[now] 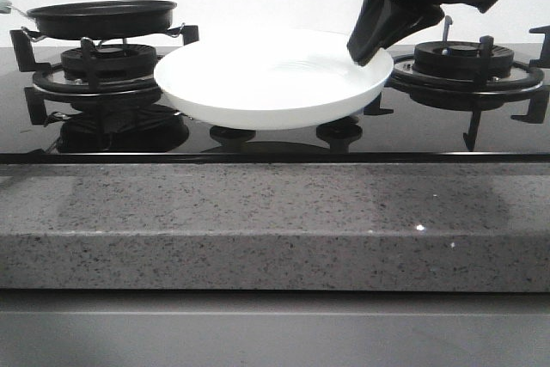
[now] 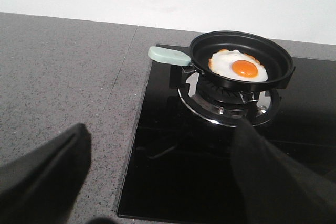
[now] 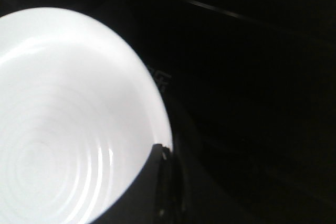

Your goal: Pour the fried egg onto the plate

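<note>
Right tool (image 1: 371,51) grips the plate (image 1: 266,83) by its right rim, one finger inside the rim and one outside, and we see the plate lying level over the black glass hob (image 1: 275,139) between the two burners. Our left tool (image 2: 157,182) is spread wide with nothing between its fingers, high over the edge where hob meets grey worktop (image 2: 58,77). We find the fried egg (image 2: 239,66) yolk up, flat in the black pan (image 2: 241,61) on the left burner (image 2: 226,103), well apart from the plate. The pan's mint handle (image 2: 168,55) points away from the plate, toward the worktop.
</note>
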{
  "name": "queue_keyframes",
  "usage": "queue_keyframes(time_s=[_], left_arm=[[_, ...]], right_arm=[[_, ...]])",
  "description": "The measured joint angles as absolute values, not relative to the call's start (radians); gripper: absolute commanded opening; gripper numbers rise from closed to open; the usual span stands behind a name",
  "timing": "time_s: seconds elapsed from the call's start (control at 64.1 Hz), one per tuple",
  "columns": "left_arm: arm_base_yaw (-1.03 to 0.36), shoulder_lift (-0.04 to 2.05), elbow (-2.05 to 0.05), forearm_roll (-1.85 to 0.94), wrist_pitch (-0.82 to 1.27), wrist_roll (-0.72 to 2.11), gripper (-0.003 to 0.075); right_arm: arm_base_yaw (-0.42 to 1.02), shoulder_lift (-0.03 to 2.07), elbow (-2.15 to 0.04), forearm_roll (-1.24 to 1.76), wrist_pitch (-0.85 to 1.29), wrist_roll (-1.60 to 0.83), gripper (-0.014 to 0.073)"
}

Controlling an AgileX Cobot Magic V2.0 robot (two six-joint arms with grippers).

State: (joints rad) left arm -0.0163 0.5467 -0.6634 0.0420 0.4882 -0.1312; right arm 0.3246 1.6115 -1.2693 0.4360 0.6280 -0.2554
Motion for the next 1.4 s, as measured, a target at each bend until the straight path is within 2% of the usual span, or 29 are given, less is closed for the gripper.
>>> queue_keyframes(time_s=[0.296, 0.671, 1.092, 1.404], left_arm=[[-0.016, 0.748, -0.834, 0.042, 0.661, -0.131, 0.0594], [0.026, 1.109, -1.034, -0.104, 0.702, -0.037, 0.0496], [0.258, 1.451, -1.201, -0.739, 0.779, 0.377, 0.0494], [0.305, 1.621, -1.276, -1.075, 0.836, 0.531, 0.0494]], right_arm=[[0.325, 1.611, -1.269, 0.436, 0.628, -0.255, -0.0068], [0.325, 1.611, -1.269, 0.438, 0.627, -0.255, -0.0068], [0.325, 1.611, -1.269, 0.439, 0.626, -0.255, -0.0068], [0.325, 1.611, -1.269, 0.440, 0.626, -0.255, -0.0068]])
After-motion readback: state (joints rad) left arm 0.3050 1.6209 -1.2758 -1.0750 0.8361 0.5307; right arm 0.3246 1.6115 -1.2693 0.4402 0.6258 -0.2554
